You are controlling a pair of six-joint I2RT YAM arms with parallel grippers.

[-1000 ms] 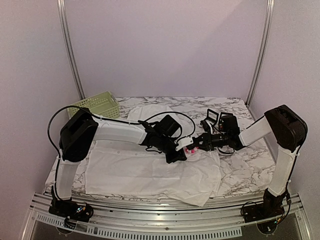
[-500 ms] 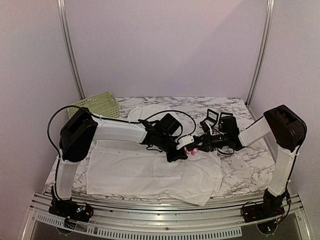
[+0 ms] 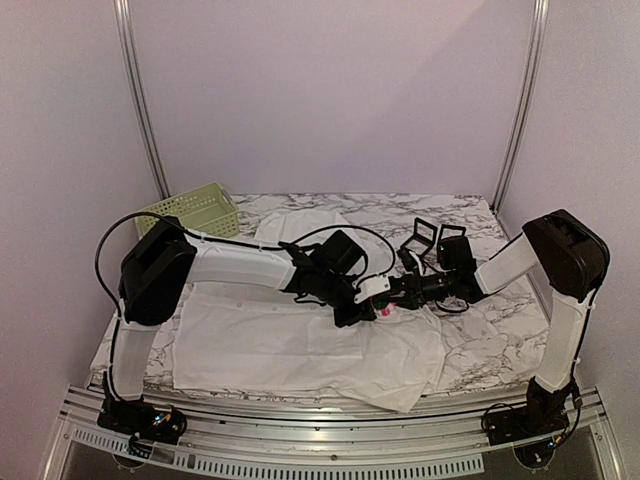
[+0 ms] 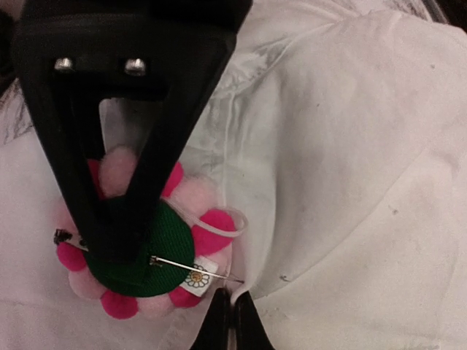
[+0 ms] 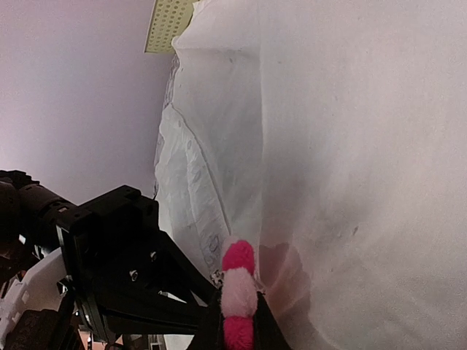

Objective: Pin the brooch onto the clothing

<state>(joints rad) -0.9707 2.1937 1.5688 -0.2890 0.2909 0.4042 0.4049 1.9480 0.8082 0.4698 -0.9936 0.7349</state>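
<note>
We are at the piercing step. Our right gripper point(image 4: 120, 251) pinches the plush pink flower brooch point(image 4: 175, 244) by its green back, over the thin white shirt point(image 4: 343, 146). Our left gripper point(image 4: 233, 321) nips a shirt fold at the tip of the pin point(image 4: 197, 270). Next, we judge, the point must thread through that fold.

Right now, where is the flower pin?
In the top view, the brooch sits right of centre on the white shirt, gripped by the right end effector.
</note>
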